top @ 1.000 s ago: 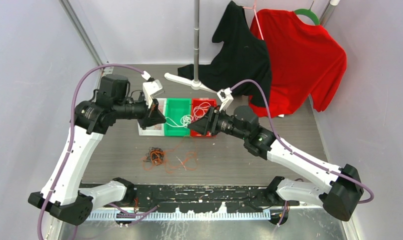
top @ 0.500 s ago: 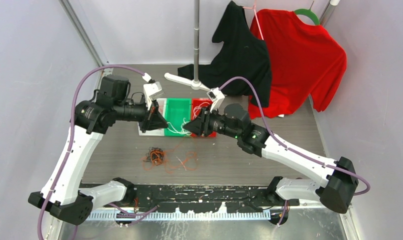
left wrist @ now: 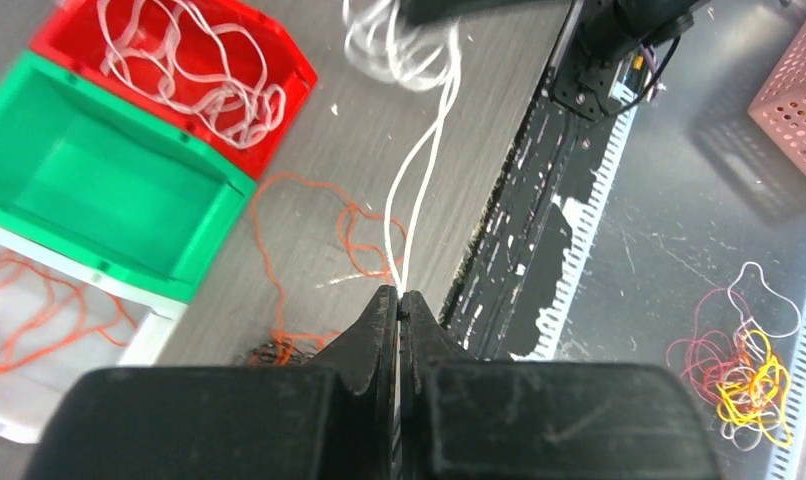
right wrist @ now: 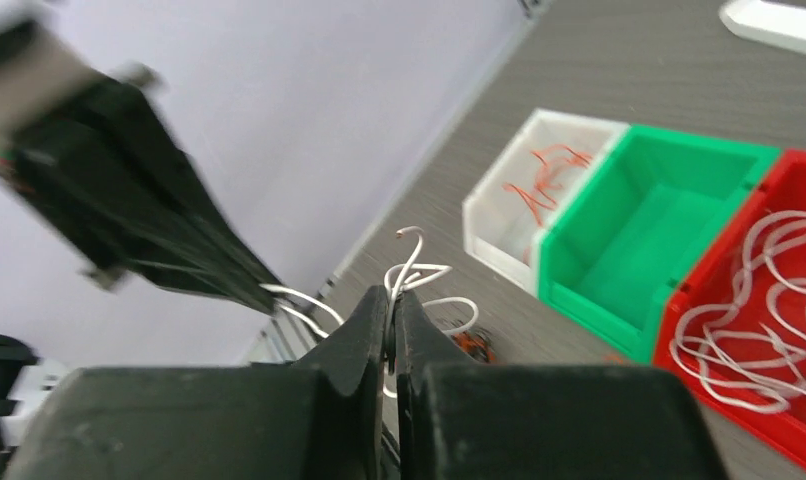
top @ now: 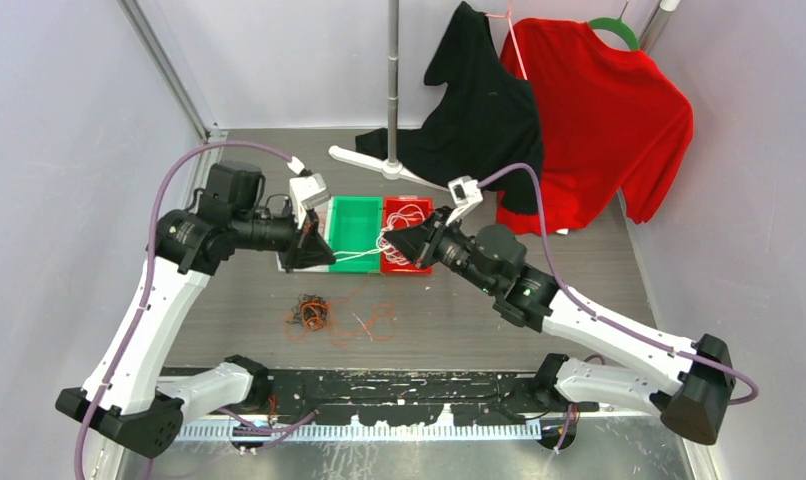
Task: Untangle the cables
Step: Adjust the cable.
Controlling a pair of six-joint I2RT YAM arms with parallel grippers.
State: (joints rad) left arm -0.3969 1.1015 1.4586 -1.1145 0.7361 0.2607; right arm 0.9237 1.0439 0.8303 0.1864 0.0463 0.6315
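Note:
A white cable (top: 354, 256) runs nearly taut between my two grippers, above the table in front of the green bin (top: 355, 216). My left gripper (top: 326, 258) is shut on one end of it; in the left wrist view the white cable (left wrist: 425, 160) leaves the closed tips (left wrist: 399, 294) as two strands. My right gripper (top: 386, 242) is shut on a looped bunch of the same white cable (right wrist: 415, 262), pinched at its tips (right wrist: 391, 292). A tangle of orange and black cables (top: 312, 313) lies on the table below, with a loose orange cable (top: 375, 322) beside it.
The red bin (top: 425, 209) holds more white cables (right wrist: 769, 340). The white bin (right wrist: 509, 215) holds orange ones. A stand's base (top: 371, 163) and hanging black (top: 484, 110) and red shirts (top: 599, 110) are behind the bins. A pink basket (left wrist: 791, 90) and a heap of coloured cables (left wrist: 747, 372) lie beyond the table's near edge.
My right gripper has shut on the white cable and risen a little, pulling it taut. The left gripper stayed shut and shifted slightly.

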